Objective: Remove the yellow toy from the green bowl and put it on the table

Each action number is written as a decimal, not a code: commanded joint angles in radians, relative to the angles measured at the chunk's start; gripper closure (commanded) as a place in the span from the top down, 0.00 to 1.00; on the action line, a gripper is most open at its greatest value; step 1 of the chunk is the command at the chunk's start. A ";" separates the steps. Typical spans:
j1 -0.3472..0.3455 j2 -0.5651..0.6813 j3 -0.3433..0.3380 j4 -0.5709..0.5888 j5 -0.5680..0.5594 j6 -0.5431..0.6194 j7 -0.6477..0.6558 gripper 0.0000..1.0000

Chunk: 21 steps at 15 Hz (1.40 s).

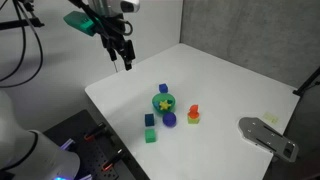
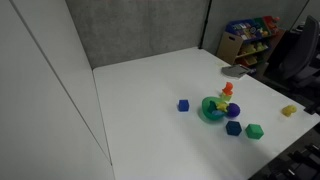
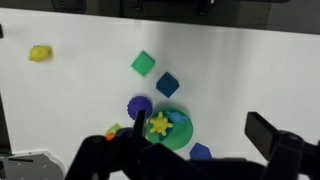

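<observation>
From where I stand, the gripper [image 1: 125,58] hangs well above the white table [image 1: 230,80], off toward its far corner in an exterior view. The wrist view shows what that view does not: its two dark fingers [image 3: 272,140] are spread wide with nothing between them.

The yellow toy [image 1: 162,101] lies inside the green bowl [image 1: 163,106] near the middle of the table, well apart from the gripper and lower in that picture. Seen from the wrist, the star sits in the bowl between the spread fingers, closer to the one on the picture's left.

Counting what is on the table:
- one bowl and one star
- two blue cubes, one [image 1: 163,88] just behind the bowl and the other [image 1: 150,119] in front of it
- one green cube [image 1: 151,134] beside that second blue cube
- one purple piece [image 1: 170,119] touching or nearly touching the bowl
- one orange-and-green stacked toy [image 1: 193,114] just beside the bowl

A small yellow lump [image 3: 39,53] lies by itself, well away from the cluster. It appears in the wrist view and in an exterior view [image 2: 289,110]. A flat grey piece [image 1: 268,136] rests at the table's edge. A shelf of coloured items [image 2: 250,38] stands behind the table, and only one exterior view shows it.
</observation>
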State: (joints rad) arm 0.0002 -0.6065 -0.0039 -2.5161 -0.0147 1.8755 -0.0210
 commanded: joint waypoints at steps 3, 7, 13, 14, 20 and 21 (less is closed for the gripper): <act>0.001 0.000 0.000 0.002 0.000 -0.002 0.000 1.00; 0.001 0.000 0.000 0.002 0.000 -0.002 0.000 1.00; 0.001 0.000 0.000 0.002 0.000 -0.002 0.000 1.00; 0.001 0.000 0.000 0.002 0.000 -0.002 0.000 1.00; 0.005 0.061 0.008 0.032 0.006 0.041 0.012 1.00; 0.006 0.078 0.009 0.039 0.007 0.055 0.013 1.00</act>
State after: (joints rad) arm 0.0006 -0.5845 -0.0013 -2.5140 -0.0147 1.9059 -0.0210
